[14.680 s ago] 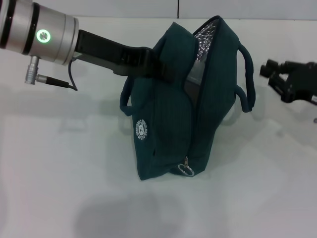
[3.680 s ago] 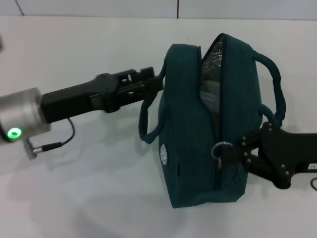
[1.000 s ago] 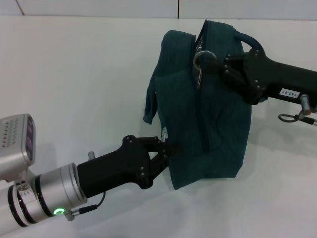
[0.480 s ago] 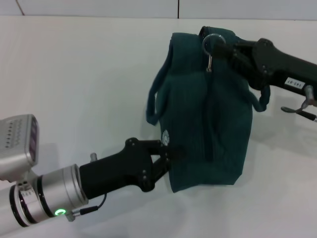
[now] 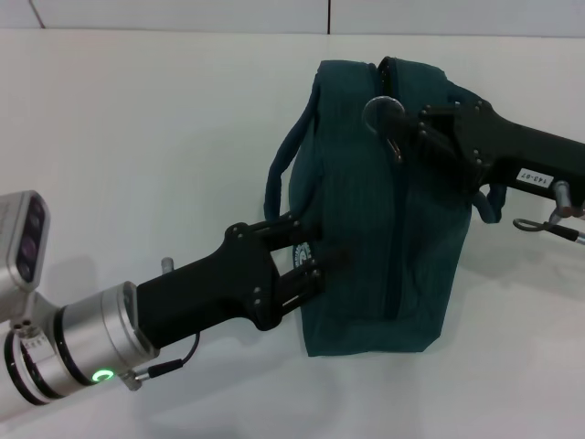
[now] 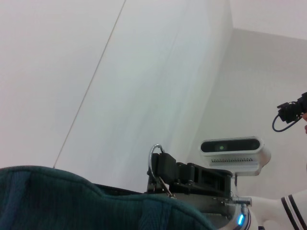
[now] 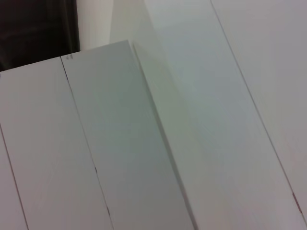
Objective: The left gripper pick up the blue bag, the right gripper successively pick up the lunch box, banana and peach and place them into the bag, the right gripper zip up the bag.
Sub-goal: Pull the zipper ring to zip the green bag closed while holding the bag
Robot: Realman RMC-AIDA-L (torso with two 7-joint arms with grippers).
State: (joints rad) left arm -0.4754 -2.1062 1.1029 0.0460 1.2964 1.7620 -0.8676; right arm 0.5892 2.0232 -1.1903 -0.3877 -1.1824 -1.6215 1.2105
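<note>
1. From the head camera, the blue bag (image 5: 379,210) stands on the white table (image 5: 137,137) a little right of centre, its zip line running from the near end to the far top and looking closed except at the far top.
2. The left gripper (image 5: 311,261) comes in from the near left; its fingers are spread apart, one above the other, pressed against the bag's near left side beside the round white logo (image 5: 300,253).
3. The right gripper (image 5: 411,137) reaches in from the right at the far top of the bag, drawn together on the zipper ring (image 5: 382,114), which sits at its tip.
4. A carry handle (image 5: 285,165) loops down the bag's left side.
5. From the left wrist camera, the bag's dark fabric (image 6: 72,201) fills the lower edge, with the metal ring (image 6: 154,160) and the right gripper's black body behind it.
6. The right wrist camera shows pale panels and wall, with a dark area in the top left corner.
</note>
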